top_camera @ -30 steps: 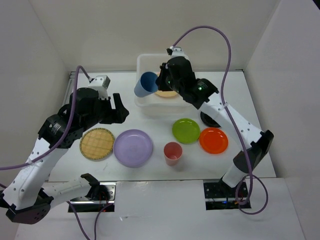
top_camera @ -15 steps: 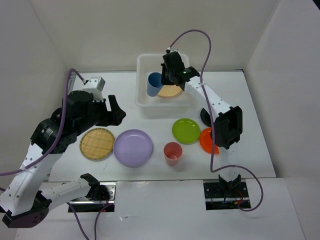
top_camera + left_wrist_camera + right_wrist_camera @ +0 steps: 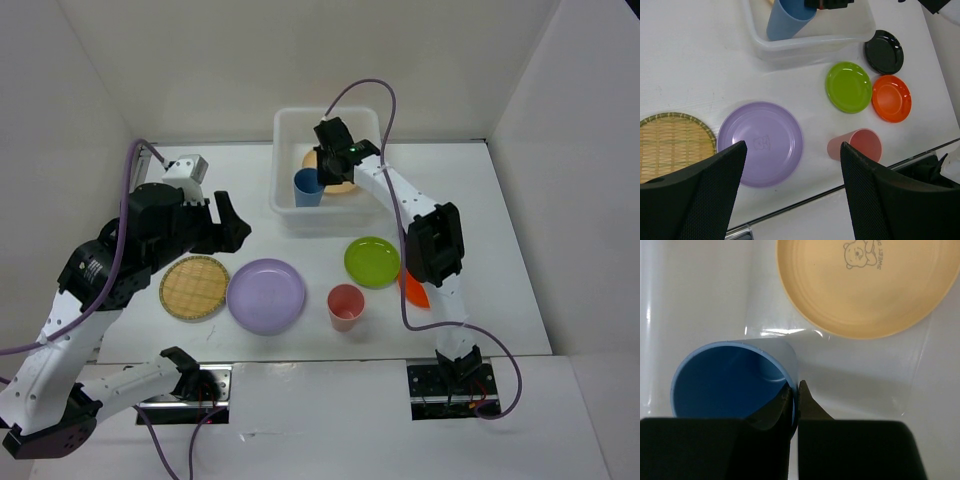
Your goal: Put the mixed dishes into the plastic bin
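Observation:
My right gripper (image 3: 322,172) is shut on the rim of the blue cup (image 3: 307,187) and holds it inside the white plastic bin (image 3: 287,125); one finger is inside the cup (image 3: 730,377), one outside. A peach plate (image 3: 860,285) lies in the bin beside it. My left gripper (image 3: 230,222) is open and empty, high over the table's left side. Below it lie the bamboo plate (image 3: 194,287), the lavender plate (image 3: 266,295) and the pink cup (image 3: 345,305). The lime green plate (image 3: 372,260), orange plate (image 3: 891,98) and black plate (image 3: 883,51) lie to the right.
The right arm stretches over the table's right side and covers most of the orange and black plates in the top view. White walls close in the table on three sides. The table's front edge (image 3: 805,197) runs just below the lavender plate.
My right gripper has carried the blue cup from above the bin's left rim down into the bin, turning it more upright. The left arm has barely moved.

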